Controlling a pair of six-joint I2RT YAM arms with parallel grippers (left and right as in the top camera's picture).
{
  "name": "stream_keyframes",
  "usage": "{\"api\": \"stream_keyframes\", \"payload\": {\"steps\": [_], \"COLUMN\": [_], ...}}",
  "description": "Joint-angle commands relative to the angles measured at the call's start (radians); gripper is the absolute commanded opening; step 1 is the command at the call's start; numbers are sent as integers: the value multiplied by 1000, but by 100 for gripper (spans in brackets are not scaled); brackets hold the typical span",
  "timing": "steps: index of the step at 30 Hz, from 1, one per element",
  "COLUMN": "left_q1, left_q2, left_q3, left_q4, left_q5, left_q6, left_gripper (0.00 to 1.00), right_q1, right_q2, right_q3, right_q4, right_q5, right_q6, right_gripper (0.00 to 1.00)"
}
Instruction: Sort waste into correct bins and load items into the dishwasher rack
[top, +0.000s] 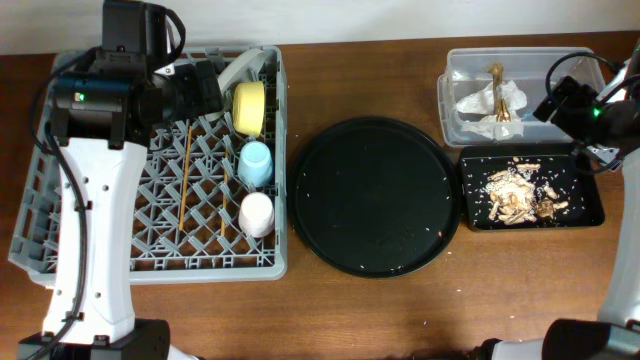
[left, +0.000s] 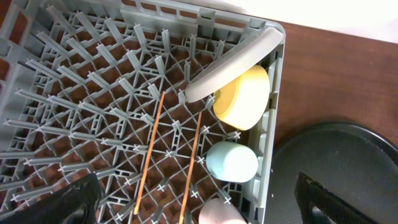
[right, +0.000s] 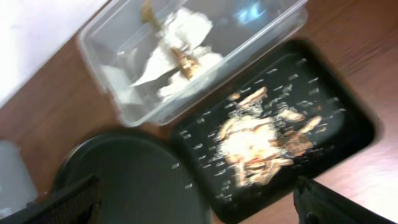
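The plate (left: 233, 65), yellow bowl (left: 245, 99), blue cup (left: 231, 162), pink cup (top: 257, 213) and chopsticks (left: 149, 149) sit in the dishwasher rack (top: 160, 272). The napkin (right: 186, 28) and food scraps (right: 261, 146) lie binned well right of it. My left gripper (left: 199, 205) and right gripper (right: 199, 199) are spread, empty. I judge only withdrawal remains.

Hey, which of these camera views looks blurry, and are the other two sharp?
Right wrist view: smeared by blur, with the food scraps and clear tub soft-edged. Left wrist view: crisp, with the chopsticks and rack sharply drawn. Overhead view: sharp and evenly lit.
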Motion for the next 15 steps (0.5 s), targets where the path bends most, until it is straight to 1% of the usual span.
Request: {"api": "stream_keyframes", "payload": {"steps": [1,2,3,4,6,8,9,10,12,13,15], "left_q1": [0,0,0,0,0,0,0,0,0,0,0], "left_q2": [5,5,5,5,5,5,5,5,5,5,5], "left_q3": [1,1,1,1,1,1,1,1,1,1,1], "left_q4": [-2,-2,-2,-2,-2,-2,-2,-2,-2,-2,-2], "left_q5": [10,10,10,10,10,10,10,10,10,10,10], "left_q6": [6,6,6,5,6,6,6,6,6,6,6], "left_gripper": [99,99,99,99,99,99,99,99,99,99,99], "right_q1": [117,163,241,282,301,301,301,301,302,306,333], "right_q2": [-125,-156,-214,-261,-383,-543,-655,-795,-977,-1065,-1199], "right_q3": [0,-5,-25,-53,-180,-404,-599,-836,-1122,-1250,-1418], "right_q4": [51,94,166,228,375,547,687,845,1030,1094,1153], "right_q5": [209,208,208,208,158,101,78,55,28,11,13], "right_q6": [-142,-222,-343,-369,-365,-365,-364,-360,-301,-289,-290], "right_gripper": [98,98,98,98,98,98,98,98,98,98,98]}}
